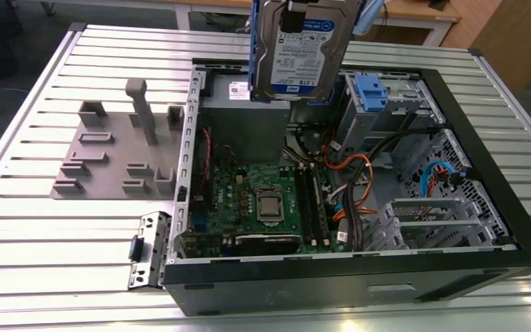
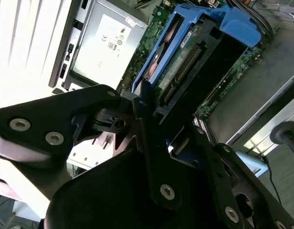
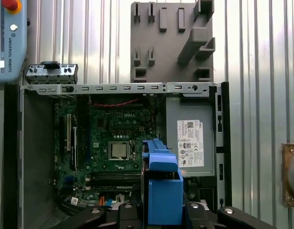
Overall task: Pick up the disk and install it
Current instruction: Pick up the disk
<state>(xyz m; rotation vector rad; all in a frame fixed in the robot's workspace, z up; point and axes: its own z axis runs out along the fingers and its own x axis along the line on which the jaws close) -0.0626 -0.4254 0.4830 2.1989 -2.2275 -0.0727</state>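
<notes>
Ribbed aluminium table [image 1: 25,228] carries an open computer case [image 1: 487,228]; in the exterior view the disk [image 1: 298,59] hangs label-outward at twelve o'clock, over the case's far edge, with a grey fixture plate [image 1: 108,159] at nine o'clock of the case. In the second wrist view the gripper [image 2: 137,102] is clamped on the disk's flat faces between the blue carrier rails, the grey power supply [image 2: 109,43] beyond. In the first wrist view the disk's blue edge shows in front of the motherboard [image 3: 113,138], beside that power supply

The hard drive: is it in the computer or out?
Out. The gripper holds the hard drive upright above the open computer case.
</notes>
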